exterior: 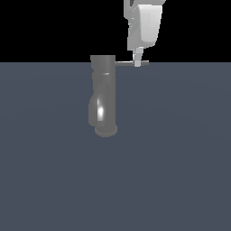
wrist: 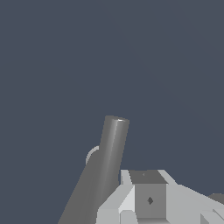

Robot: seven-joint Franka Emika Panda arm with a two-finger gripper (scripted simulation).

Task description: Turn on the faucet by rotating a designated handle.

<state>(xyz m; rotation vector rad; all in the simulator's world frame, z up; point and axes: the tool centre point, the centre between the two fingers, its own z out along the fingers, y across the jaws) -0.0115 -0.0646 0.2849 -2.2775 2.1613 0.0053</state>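
The faucet [exterior: 103,97] is a glossy grey upright column on a round base, with a spout bulge low on its side. Its handle [exterior: 126,63] is a thin flat bar sticking out from the top toward the exterior view's right. My white gripper [exterior: 137,62] hangs straight down over the bar's outer part, and its fingertips touch the bar there. The fingers look pressed together with no gap, and nothing is held between them. In the wrist view the faucet [wrist: 107,162] runs slantwise just beside my gripper [wrist: 148,201]; the handle's grey end shows at the right edge, beyond the gripper.
The faucet stands on a plain dark blue-grey floor [exterior: 180,158] that stretches all around it. Behind lies only black background. No other objects show in either view.
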